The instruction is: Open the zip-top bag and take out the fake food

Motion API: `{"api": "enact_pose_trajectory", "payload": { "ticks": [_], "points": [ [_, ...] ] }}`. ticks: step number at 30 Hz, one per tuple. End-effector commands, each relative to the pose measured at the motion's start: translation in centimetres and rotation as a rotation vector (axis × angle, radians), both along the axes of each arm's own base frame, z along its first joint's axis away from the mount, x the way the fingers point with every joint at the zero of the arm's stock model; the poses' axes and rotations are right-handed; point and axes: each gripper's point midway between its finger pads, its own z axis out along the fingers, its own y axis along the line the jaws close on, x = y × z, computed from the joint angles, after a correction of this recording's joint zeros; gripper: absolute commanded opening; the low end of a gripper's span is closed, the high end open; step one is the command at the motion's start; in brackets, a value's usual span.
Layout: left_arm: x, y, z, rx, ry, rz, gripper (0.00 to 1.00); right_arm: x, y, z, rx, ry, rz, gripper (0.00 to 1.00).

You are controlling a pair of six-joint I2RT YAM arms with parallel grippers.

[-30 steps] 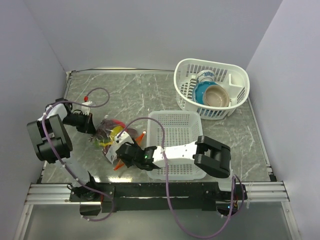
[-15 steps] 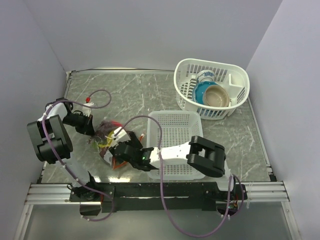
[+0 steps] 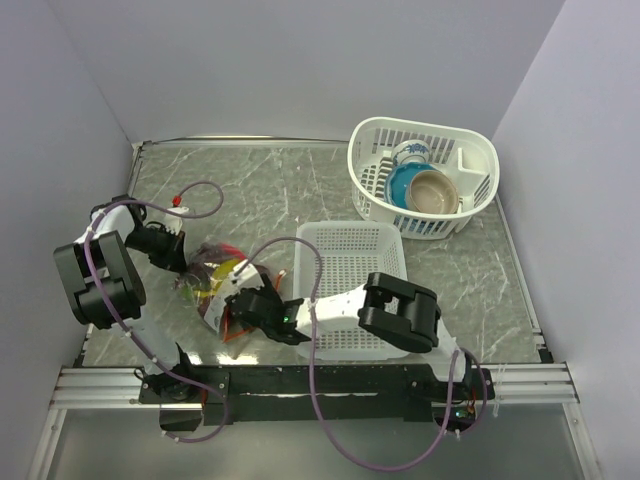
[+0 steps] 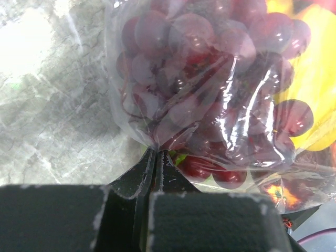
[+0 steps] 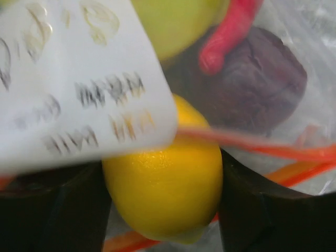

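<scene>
The clear zip-top bag point(image 3: 205, 272) lies at the left of the table, full of fake food. My left gripper point(image 3: 178, 260) point(image 4: 156, 153) is shut on a pinch of the bag's plastic beside the purple grapes point(image 4: 210, 63); a yellow piece point(image 4: 315, 79) shows behind them. My right gripper point(image 3: 235, 305) point(image 5: 163, 199) is inside the bag's mouth, with one jaw on each side of the yellow round fruit point(image 5: 163, 184). The dark red apple point(image 5: 252, 84), the orange-red zipper strip point(image 5: 273, 151) and the bag's white label point(image 5: 79, 79) lie around it.
A flat white slotted basket point(image 3: 350, 232) stands right of the bag, under my right arm. A round white basket point(image 3: 370, 135) at the back right holds a blue bowl point(image 3: 403, 185) and a tan bowl point(image 3: 433, 192). A cable point(image 3: 200, 190) loops behind my left arm.
My right gripper has moved left, deeper into the bag's mouth. The bag has shifted slightly left with it. The left gripper has kept its hold.
</scene>
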Motion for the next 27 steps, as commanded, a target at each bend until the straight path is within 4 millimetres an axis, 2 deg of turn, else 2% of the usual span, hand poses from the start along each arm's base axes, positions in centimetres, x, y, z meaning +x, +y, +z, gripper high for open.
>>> {"api": "enact_pose_trajectory", "payload": {
  "ticks": [1,2,3,4,5,8,9,10,11,15,18,19,21,22,24,26,27],
  "points": [
    [1.9,1.6,1.3,0.093,-0.083,0.046,0.01,-0.8,-1.3,3.6,0.083,0.000,-0.004,0.43],
    [2.6,2.2,1.8,0.127,-0.112,0.075,0.01,-1.2,-1.8,3.9,0.080,-0.009,0.001,0.41],
    [3.2,2.6,2.3,0.136,-0.129,0.124,0.01,-1.2,-1.9,5.8,0.115,-0.027,0.000,0.41],
    [4.6,3.2,3.2,0.156,-0.187,0.148,0.01,-1.3,-2.2,6.6,0.108,-0.040,0.002,0.41],
    [5.3,3.6,4.2,0.175,-0.224,0.177,0.01,-1.4,-2.3,8.5,0.135,-0.055,0.005,0.41],
    [7.0,4.3,7.0,0.189,-0.297,0.244,0.01,-1.7,-3.1,11.0,0.129,-0.074,0.011,0.41],
    [7.1,4.0,7.6,0.172,-0.302,0.258,0.01,-1.6,-3.6,12.7,0.155,-0.085,-0.001,0.41],
    [7.4,3.8,8.6,0.161,-0.320,0.251,0.01,-1.6,-4.3,13.3,0.153,-0.086,-0.019,0.41],
    [7.3,3.4,9.1,0.145,-0.320,0.239,0.01,-1.6,-5.2,14.7,0.182,-0.093,-0.040,0.41],
    [5.5,1.7,9.3,0.080,-0.259,0.195,0.01,0.4,-9.4,17.8,0.245,-0.132,-0.172,0.42],
    [4.3,1.3,8.8,0.080,-0.241,0.183,0.01,1.5,-12.6,17.7,0.240,-0.129,-0.254,0.41],
    [3.7,1.1,8.5,0.075,-0.222,0.184,0.01,2.8,-14.1,17.2,0.236,-0.124,-0.321,0.40],
    [3.1,0.5,9.2,0.053,-0.223,0.172,0.01,4.0,-16.9,14.7,0.158,-0.083,-0.410,0.39],
    [2.8,0.2,9.9,0.040,-0.215,0.170,0.01,5.5,-18.7,13.7,0.158,-0.056,-0.501,0.40],
    [2.5,-0.6,11.5,0.005,-0.225,0.166,0.01,6.1,-20.6,11.0,0.076,-0.036,-0.561,0.41],
    [2.7,-0.7,13.5,-0.007,-0.241,0.189,0.01,6.7,-22.3,9.2,-0.001,-0.032,-0.605,0.53],
    [2.7,-0.8,14.1,-0.014,-0.231,0.218,0.01,6.9,-22.9,8.9,-0.033,-0.035,-0.615,0.78]
  ]
}}
